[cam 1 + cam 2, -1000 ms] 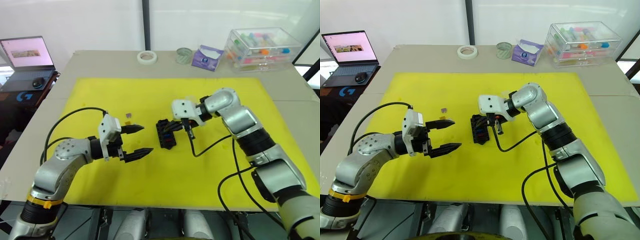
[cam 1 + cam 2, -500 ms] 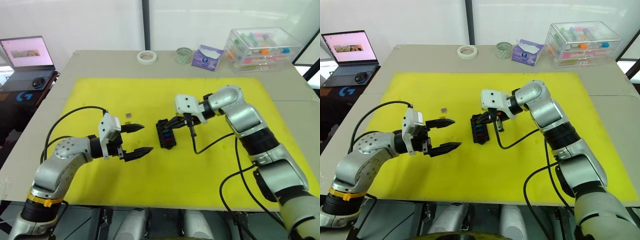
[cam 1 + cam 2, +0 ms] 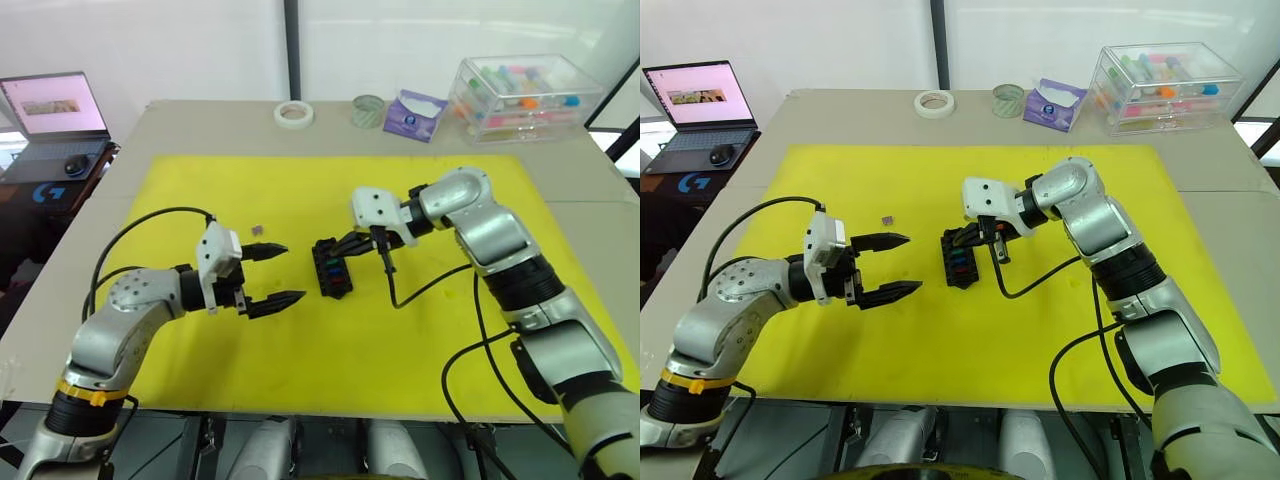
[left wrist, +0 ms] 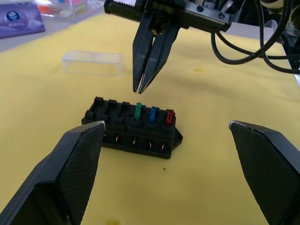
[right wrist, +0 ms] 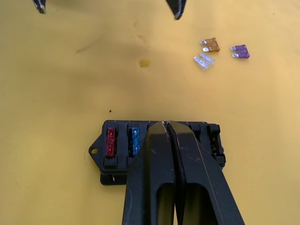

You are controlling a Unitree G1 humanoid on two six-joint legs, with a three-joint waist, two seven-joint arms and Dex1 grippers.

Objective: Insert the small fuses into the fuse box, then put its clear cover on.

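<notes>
The right gripper [image 4: 144,89] has its two fingers pressed together with nothing between them, their tips poised just above the fuse box [image 4: 132,129], over the slot row beside the green fuse [image 4: 138,111]. The blue fuse [image 4: 153,114] and red fuse [image 4: 169,116] sit seated next to it, and the remaining slots on the other side look empty. The left gripper [image 3: 270,275] hangs with its fingers spread wide apart, gripping nothing, a little way off the box on the robot's left side. On the yellow mat [image 3: 300,350] beyond it lie three loose fuses close together: an orange fuse [image 5: 212,45], a purple fuse [image 5: 240,51] and a clear fuse [image 5: 203,61]. The clear cover [image 4: 93,63] rests flat on the mat behind the box. Further back on the table stand a tape roll [image 3: 294,114], a purple packet [image 3: 413,113] and a clear drawer box [image 3: 525,96]; a laptop [image 3: 55,110] sits off to the left.
</notes>
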